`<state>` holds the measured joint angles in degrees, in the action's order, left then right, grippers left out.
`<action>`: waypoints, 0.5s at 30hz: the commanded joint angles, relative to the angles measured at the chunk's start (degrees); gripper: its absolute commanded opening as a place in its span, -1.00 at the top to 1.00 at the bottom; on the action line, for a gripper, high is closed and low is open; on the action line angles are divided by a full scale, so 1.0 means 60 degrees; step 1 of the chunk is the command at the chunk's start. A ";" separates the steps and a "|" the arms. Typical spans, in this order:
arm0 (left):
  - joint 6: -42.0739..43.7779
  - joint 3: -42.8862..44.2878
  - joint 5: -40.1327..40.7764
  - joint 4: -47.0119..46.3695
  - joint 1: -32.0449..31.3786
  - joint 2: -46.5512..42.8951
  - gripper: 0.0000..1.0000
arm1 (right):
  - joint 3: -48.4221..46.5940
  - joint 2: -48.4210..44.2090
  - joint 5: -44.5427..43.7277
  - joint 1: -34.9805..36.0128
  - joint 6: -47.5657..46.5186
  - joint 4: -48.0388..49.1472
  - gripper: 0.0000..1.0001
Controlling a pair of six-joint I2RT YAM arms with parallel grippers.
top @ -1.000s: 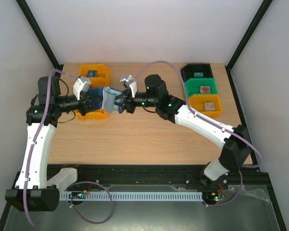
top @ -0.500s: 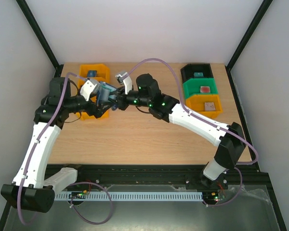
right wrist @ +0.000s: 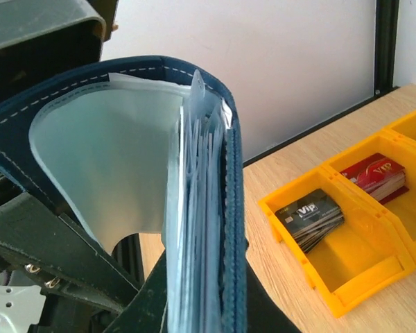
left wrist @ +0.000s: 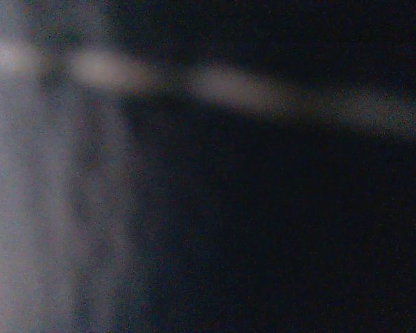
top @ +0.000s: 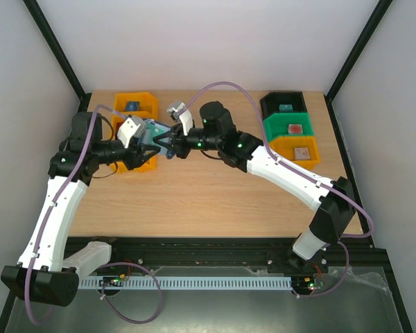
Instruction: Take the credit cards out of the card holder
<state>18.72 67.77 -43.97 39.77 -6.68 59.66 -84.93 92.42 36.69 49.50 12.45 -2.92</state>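
The card holder (right wrist: 229, 173) is a navy folding wallet, standing open with a pale inner panel (right wrist: 104, 159) facing left. Thin pale blue-grey plastic sleeves (right wrist: 194, 229) sit edge-on inside its right half. My right gripper (right wrist: 201, 316) is shut on the holder's lower edge. From above, the holder (top: 154, 130) hangs between both grippers, over the front of the orange bins. My left gripper (top: 148, 146) is right against the holder's left side; its wrist view is dark and blurred, so its jaws are unreadable. My right gripper (top: 168, 146) reaches in from the right.
Three joined orange bins (top: 151, 104) stand at the back left, one with black VIP cards (right wrist: 308, 215), one with red VIP cards (right wrist: 381, 173). A black bin (top: 272, 104), a green bin (top: 276, 128) and an orange bin (top: 284, 147) stand at the back right.
My right gripper and the holder have shifted slightly left and back, towards the orange bins. The left arm has swung in closer to the holder.
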 commanded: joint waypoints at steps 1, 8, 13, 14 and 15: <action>0.0214 0.0409 0.0229 0.0108 0.0522 -0.0061 0.05 | -0.0371 -0.0673 0.0312 -0.0103 -0.0383 -0.1014 0.97; 0.0335 0.0586 -0.0438 0.0307 0.0949 -0.0103 -0.09 | -0.0607 -0.0723 0.0587 -0.0148 -0.0955 -0.1594 0.97; 0.0249 0.0511 -0.0770 0.0249 0.1010 -0.0065 0.23 | -0.0629 -0.0768 0.1081 -0.0163 -0.1258 -0.1840 0.97; 0.0295 0.0523 -0.0818 0.0298 0.1016 -0.0082 0.27 | -0.0639 -0.0790 0.1135 -0.0183 -0.1381 -0.1923 0.97; 0.0348 0.0537 -0.0947 0.0364 0.1048 -0.0103 0.31 | -0.0600 -0.0840 0.1175 -0.0210 -0.1462 -0.1966 0.97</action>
<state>20.18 69.47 -47.13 41.74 -1.06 59.59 -86.63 90.30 39.42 48.23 6.90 -11.97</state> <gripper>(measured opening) 0.391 0.090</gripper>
